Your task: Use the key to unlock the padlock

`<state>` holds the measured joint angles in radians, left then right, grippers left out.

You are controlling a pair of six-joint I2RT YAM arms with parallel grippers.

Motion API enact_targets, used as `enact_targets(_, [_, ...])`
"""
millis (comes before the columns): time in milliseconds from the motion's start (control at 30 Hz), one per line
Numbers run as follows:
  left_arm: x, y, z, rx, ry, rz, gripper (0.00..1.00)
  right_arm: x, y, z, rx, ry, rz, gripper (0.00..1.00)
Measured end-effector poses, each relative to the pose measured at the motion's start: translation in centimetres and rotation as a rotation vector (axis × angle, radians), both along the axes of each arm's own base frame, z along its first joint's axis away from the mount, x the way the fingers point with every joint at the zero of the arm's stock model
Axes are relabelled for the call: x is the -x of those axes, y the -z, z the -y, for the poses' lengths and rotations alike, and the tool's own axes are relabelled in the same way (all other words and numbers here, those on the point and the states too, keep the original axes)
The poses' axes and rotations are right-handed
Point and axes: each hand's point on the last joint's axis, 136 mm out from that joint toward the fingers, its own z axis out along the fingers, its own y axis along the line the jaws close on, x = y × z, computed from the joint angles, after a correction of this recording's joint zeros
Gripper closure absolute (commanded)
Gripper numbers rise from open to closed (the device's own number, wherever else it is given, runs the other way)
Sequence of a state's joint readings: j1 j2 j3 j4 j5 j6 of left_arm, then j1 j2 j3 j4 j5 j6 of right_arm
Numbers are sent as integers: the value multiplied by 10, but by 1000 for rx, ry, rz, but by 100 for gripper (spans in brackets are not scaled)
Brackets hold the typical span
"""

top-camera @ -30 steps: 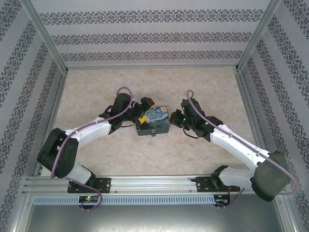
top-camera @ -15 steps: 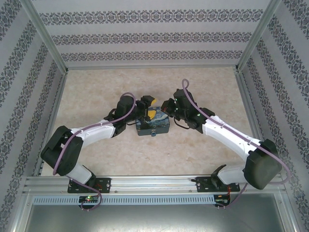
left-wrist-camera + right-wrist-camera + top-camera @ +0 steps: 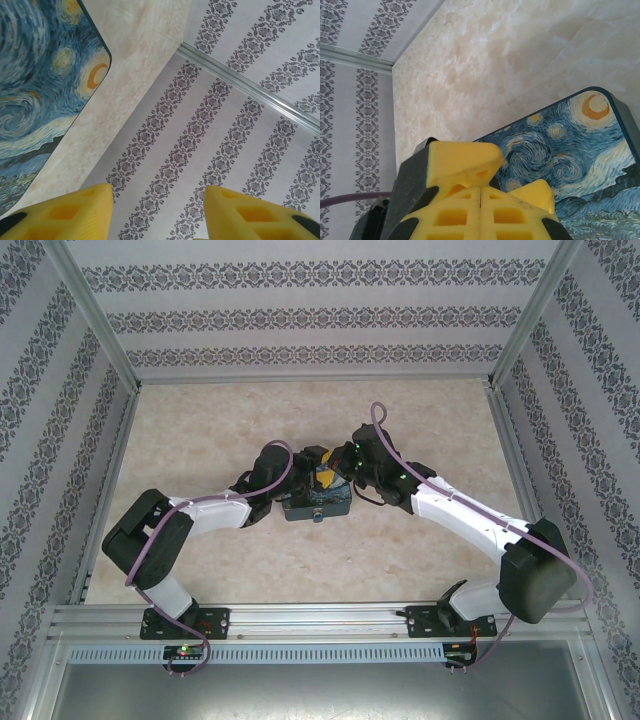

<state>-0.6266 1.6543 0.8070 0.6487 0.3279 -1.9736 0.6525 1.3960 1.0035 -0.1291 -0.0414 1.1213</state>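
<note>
Box (image 3: 322,506): the lid print is Starry Night style, with blue swirls, yellow stars and an orange crescent moon in one corner. That's the only marking I can make out.

Padlock (image 3: 313,513): a small pale speck at the middle of the box's near wall in the top view. It's too small to make out the shackle.

Left gripper (image 3: 157,215): yellow fingers well apart, and the gap frames the patterned wall (image 3: 215,130). Its camera has a lid corner at upper left, with a strip of beige table (image 3: 135,55) beside it.

Right gripper (image 3: 480,212): yellow fingers pressed together, seam closed. I can't tell if anything is pinched between them. It hangs over the lid, moon corner at the right. A second yellow pad (image 3: 462,160) on a dark mount sits just beyond its tips, and I can't tell whose it is.

Obstruction: in the top view both wrists meet over the far half of the box and cover most of the lid. The near wall stays exposed. Purple cables (image 3: 376,426) loop above each wrist.

Surroundings: beige marbled tabletop, grey damask-striped walls on three sides, aluminium corner posts. An aluminium rail (image 3: 320,618) at the near edge carries both arm bases.
</note>
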Motion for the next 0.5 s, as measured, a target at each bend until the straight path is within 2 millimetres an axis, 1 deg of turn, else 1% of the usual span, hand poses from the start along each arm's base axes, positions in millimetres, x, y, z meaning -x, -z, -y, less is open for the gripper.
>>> enact_targets(133, [-1,-1,-1,5,-7,3,62,-1,0,0,-3,7,1,100])
enact_targets(400, [2,8,-4,-7,-17,-11,63,1,10,5,14,18,-12,100])
enact_targets(500, [2,11,-6,-12,-20,-17,68,2,11,5,16,20,-14,100])
